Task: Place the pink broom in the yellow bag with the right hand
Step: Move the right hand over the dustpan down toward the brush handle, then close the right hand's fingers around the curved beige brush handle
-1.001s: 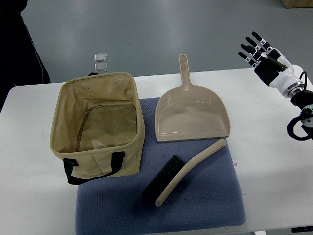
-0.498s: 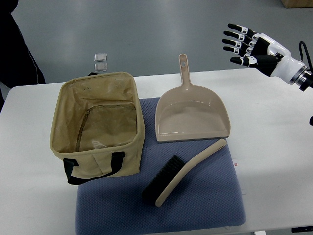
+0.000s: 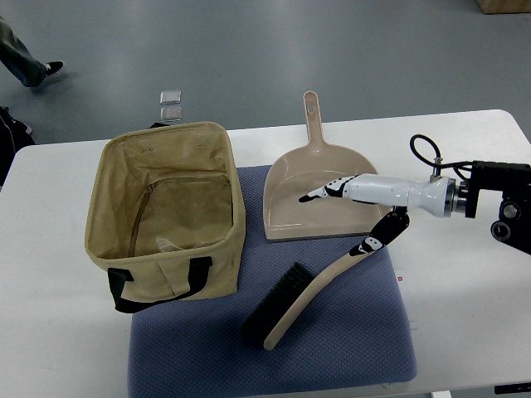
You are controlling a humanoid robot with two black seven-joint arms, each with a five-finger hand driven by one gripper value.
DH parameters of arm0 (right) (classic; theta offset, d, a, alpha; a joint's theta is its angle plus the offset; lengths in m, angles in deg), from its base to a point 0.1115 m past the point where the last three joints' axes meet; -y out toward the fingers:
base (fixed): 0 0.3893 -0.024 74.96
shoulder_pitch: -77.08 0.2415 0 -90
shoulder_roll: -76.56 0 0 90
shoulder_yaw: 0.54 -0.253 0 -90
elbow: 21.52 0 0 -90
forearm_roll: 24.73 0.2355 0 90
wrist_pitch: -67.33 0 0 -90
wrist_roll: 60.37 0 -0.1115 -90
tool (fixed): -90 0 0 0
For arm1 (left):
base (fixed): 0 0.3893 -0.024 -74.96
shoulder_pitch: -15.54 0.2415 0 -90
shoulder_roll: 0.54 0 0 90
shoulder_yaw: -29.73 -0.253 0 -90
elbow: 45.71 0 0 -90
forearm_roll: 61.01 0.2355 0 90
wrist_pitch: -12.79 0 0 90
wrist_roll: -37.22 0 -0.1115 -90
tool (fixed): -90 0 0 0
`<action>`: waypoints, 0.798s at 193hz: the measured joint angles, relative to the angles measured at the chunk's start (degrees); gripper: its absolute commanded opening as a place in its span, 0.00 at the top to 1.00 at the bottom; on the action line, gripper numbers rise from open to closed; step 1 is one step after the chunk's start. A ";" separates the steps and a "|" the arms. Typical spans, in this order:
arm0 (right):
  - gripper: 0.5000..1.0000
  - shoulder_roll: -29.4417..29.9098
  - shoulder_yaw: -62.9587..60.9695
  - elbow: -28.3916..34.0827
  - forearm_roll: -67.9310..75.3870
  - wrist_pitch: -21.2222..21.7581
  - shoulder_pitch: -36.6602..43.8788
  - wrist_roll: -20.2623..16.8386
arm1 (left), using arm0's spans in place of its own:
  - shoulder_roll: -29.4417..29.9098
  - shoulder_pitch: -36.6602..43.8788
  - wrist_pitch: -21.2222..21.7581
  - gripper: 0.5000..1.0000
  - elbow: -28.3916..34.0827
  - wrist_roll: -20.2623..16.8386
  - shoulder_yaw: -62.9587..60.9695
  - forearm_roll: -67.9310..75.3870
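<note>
The right hand (image 3: pixel 353 217) is reaching in from the right over the dustpan (image 3: pixel 325 199), its fingers (image 3: pixel 319 194) spread apart and holding nothing, with the thumb lying at the handle tip of the pink broom (image 3: pixel 307 296). The broom is lying diagonally on the blue mat (image 3: pixel 365 348) on the white bench (image 3: pixel 50 332), bristles lower left, beside the open yellow bag (image 3: pixel 166 211).

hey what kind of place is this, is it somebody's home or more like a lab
Probably a lab or test room, not a home. A white table stands on bare grey floor, holding a staged set: blue mat, open bag, dustpan and brush, with the right robot hand reaching in.
</note>
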 measured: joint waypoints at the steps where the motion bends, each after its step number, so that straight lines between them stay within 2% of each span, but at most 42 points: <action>1: 0.16 0.00 0.21 0.06 -0.23 -0.27 0.01 0.00 | 0.00 0.00 0.00 0.00 0.00 0.00 0.00 0.00; 47: 0.20 0.21 7.47 0.81 -7.83 -9.79 0.22 0.00 | 0.00 0.01 0.00 0.00 0.00 0.02 0.00 0.00; 74: 0.28 0.40 10.67 0.81 -10.82 -14.51 0.22 0.00 | 0.00 0.01 0.00 0.00 0.00 0.02 0.00 0.00; 95: 0.34 0.59 11.87 0.76 -12.24 -16.74 0.22 -0.12 | 0.00 0.01 0.00 0.00 0.00 0.02 0.00 0.00; 114: 0.38 0.64 12.08 0.75 -13.37 -17.84 0.22 -1.76 | 0.00 0.01 0.00 0.00 0.01 0.03 0.00 0.00; 154: 0.39 0.67 12.15 0.73 -14.82 -18.74 0.22 -6.06 | 0.00 0.01 0.00 0.00 0.01 0.03 0.00 0.00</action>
